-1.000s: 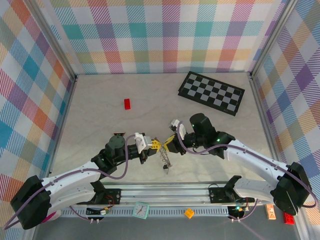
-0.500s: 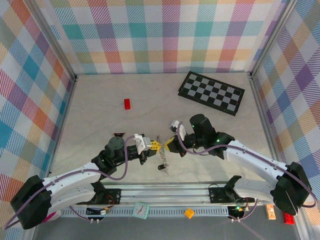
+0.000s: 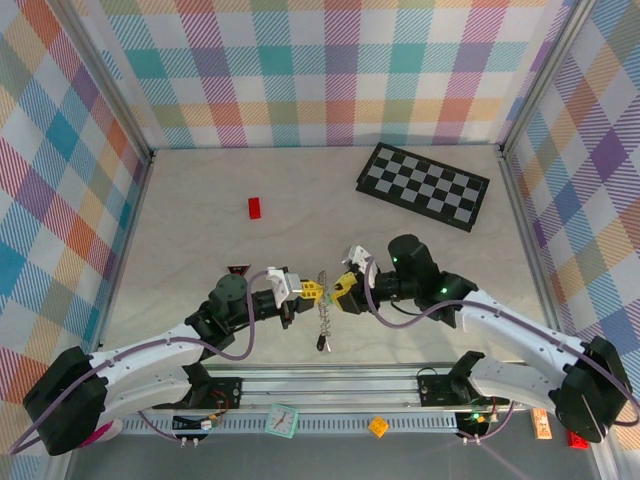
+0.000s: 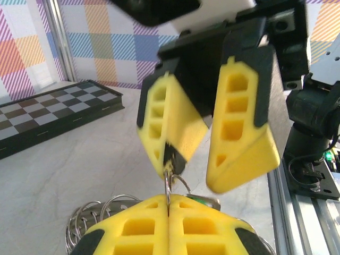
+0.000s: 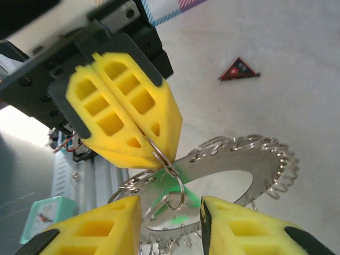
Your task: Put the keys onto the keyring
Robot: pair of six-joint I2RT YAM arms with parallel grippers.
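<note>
The keyring point(image 3: 323, 315) is a flat silver loop edged with small split rings. It hangs from my left gripper point(image 3: 312, 291), which is shut on one of those small rings. In the right wrist view the keyring point(image 5: 249, 159) spreads below the left fingers point(image 5: 127, 114), with a green tint behind the pinched ring. In the left wrist view, a green key head point(image 4: 204, 200) peeks just past my left gripper point(image 4: 169, 204). A dark key point(image 3: 320, 343) dangles at the loop's lower end. My right gripper point(image 3: 345, 288) faces the left one, open around the small ring point(image 5: 170, 212) without touching it.
A chequered board point(image 3: 424, 186) lies at the back right and a red brick point(image 3: 254, 207) at the back left. A dark triangular piece point(image 3: 238, 268) sits beside the left arm. The metal rail point(image 3: 330, 385) runs along the near edge.
My right gripper has opened and eased slightly right, off the ring. The keyring now hangs straighter below the left gripper, its lower end swung a little left.
</note>
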